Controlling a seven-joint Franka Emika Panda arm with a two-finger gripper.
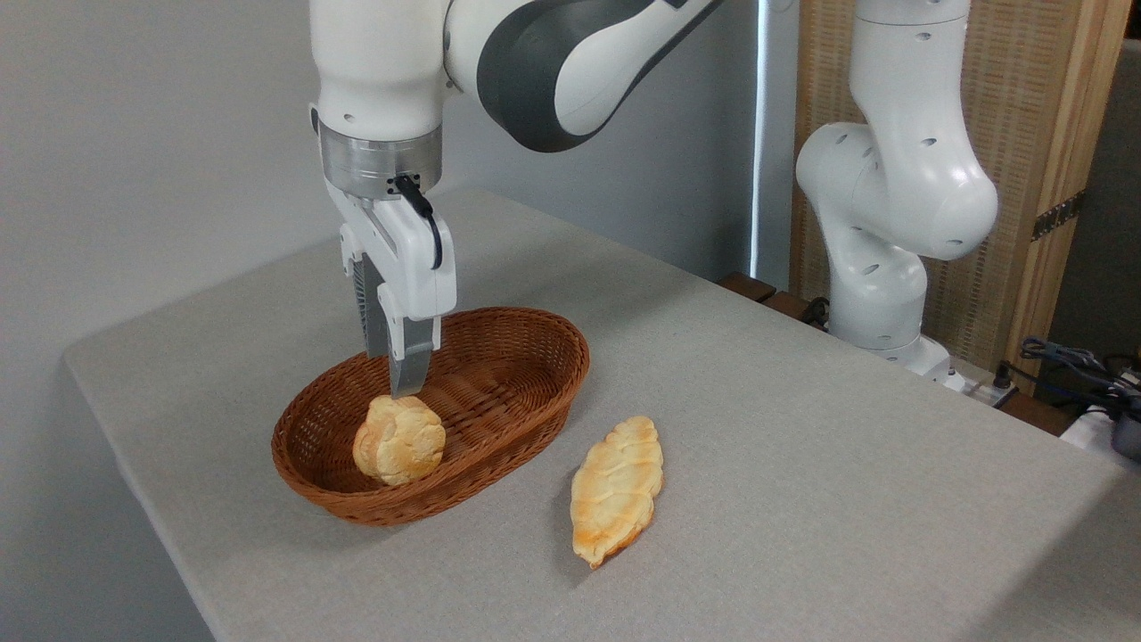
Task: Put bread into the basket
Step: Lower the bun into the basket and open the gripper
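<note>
The bread [399, 440], a small lumpy golden roll, lies inside the basket [521, 441], a shallow oval of reddish-brown wicker, toward its near-left end. My gripper [392, 371] hangs just above the roll, pointing down at a slight tilt, open and holding nothing. Its near fingertip ends a little above the roll's top without touching it. The far finger shows plainly to the left of the near one.
A longer braided loaf [617, 489] lies on the grey table [802, 464] just right of the basket. The arm's white base [891, 223] stands at the table's back right, with cables [1070, 366] beside it. The table's left edge runs close to the basket.
</note>
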